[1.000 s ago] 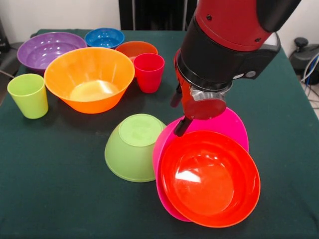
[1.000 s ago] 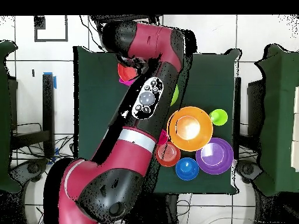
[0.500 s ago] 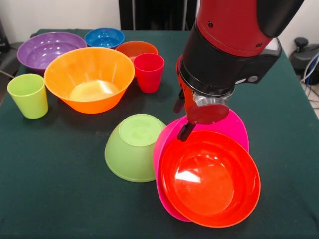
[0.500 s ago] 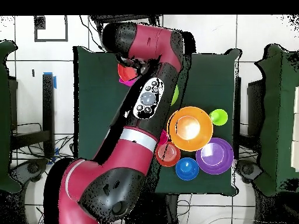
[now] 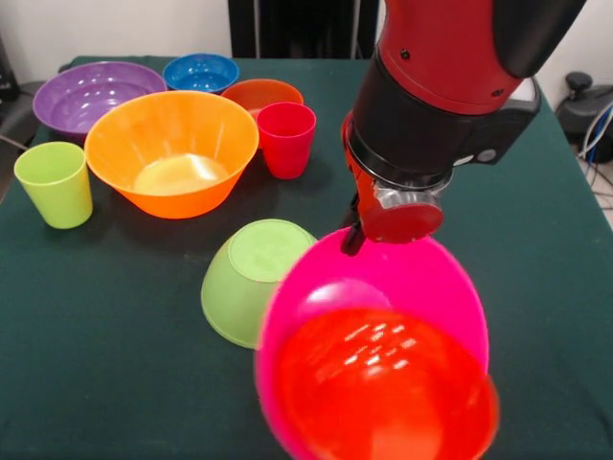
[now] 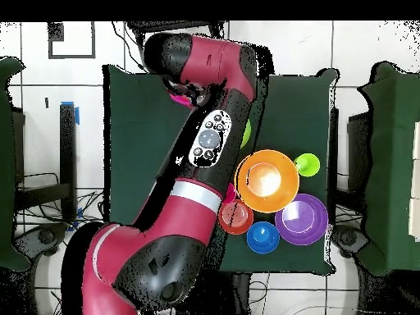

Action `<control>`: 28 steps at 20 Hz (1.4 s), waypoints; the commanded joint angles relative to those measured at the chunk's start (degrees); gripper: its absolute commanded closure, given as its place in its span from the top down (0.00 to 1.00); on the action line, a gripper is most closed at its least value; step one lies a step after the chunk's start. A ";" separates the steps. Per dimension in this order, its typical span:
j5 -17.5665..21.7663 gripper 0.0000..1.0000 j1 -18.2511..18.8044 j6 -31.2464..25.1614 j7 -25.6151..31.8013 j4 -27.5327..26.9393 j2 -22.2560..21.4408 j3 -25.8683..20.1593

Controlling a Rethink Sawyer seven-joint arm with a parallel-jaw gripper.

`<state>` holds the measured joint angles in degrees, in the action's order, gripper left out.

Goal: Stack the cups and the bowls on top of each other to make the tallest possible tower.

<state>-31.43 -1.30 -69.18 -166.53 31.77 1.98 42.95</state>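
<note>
While the pink bowl is held tilted off the table with the red bowl nested inside it, the gripper is seen clamped on the pink bowl's far rim, its fingers pinching that edge. The pair is carried just beside the upturned lime green bowl, whose flat base faces up and is judged to be the intended seat. The steep tilt is judged the main hazard: the loose red bowl could slide out of the pink one toward the table's near edge. A thin rim grip on glossy plastic could also slip or let the load swing. If the pair is set down off-centre on the small green base, the tower could be toppled. Two light green cups are not both visible; one green cup, a red cup and four other bowls are left untouched behind.
</note>
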 commanded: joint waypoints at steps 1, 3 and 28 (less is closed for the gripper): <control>3.71 0.00 0.49 3.72 7.27 4.05 1.77 -8.80; 4.42 0.00 0.46 4.31 7.46 5.56 0.46 -9.10; 14.30 0.00 2.61 23.34 15.11 22.11 -11.96 -19.39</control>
<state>-22.62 -0.39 -54.20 -166.52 43.69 -5.05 33.01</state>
